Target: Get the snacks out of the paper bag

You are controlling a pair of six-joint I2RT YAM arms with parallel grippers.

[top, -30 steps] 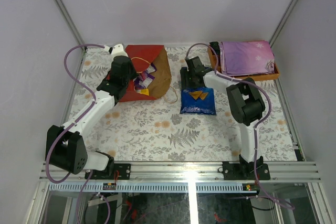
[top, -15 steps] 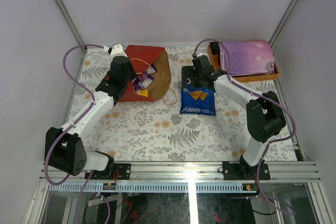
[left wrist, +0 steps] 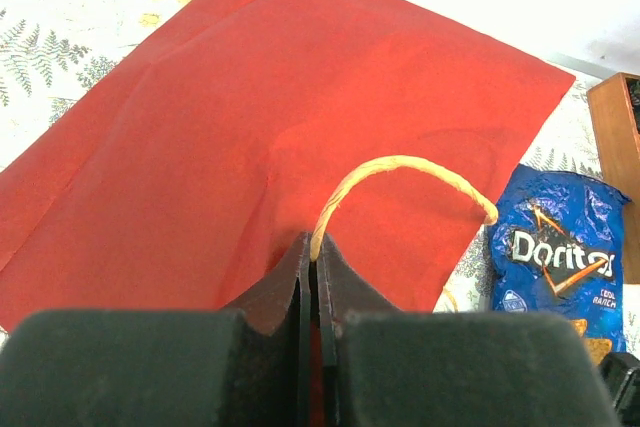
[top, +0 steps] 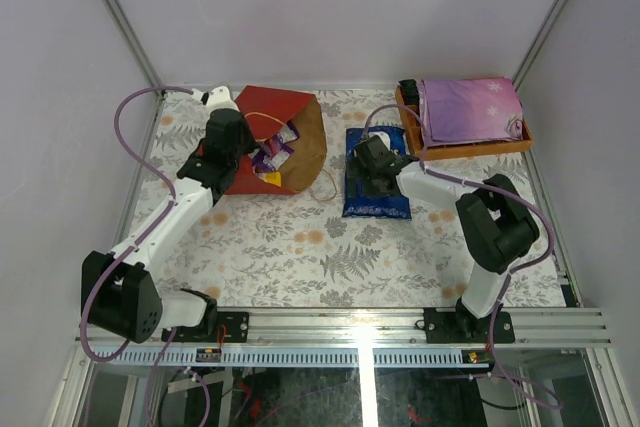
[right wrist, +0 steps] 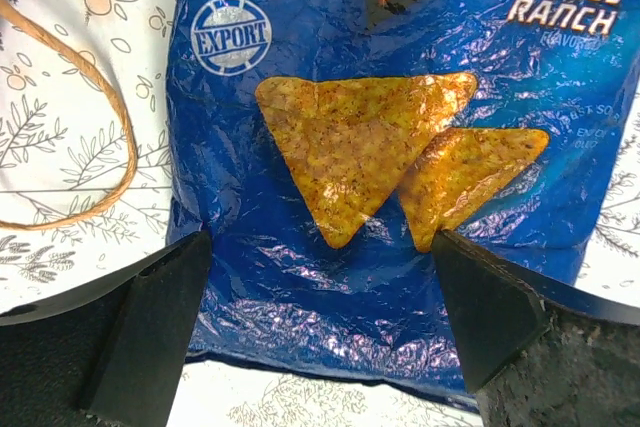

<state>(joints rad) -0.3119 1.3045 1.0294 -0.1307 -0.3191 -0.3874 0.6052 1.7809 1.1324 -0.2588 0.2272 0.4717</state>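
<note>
Hovering right gripper [right wrist: 320, 252], seemingly above Doritos bag [right wrist: 390, 147]

Probably lab, plain enclosure walls [top: 330, 17], aluminium rail [top: 360, 325]

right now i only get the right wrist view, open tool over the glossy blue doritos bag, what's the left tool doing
Observer: The left tool is shut on the thin tan loop handle of the red paper carrier bag.
Operator: anything left inside it
Observer: Yes. The top view shows small purple and yellow packets in its open brown mouth, which faces the blue Doritos bag.
Operator: and further right
Observer: An orange wooden tray sits at the far right corner, holding a folded purple star-print cloth.
</note>
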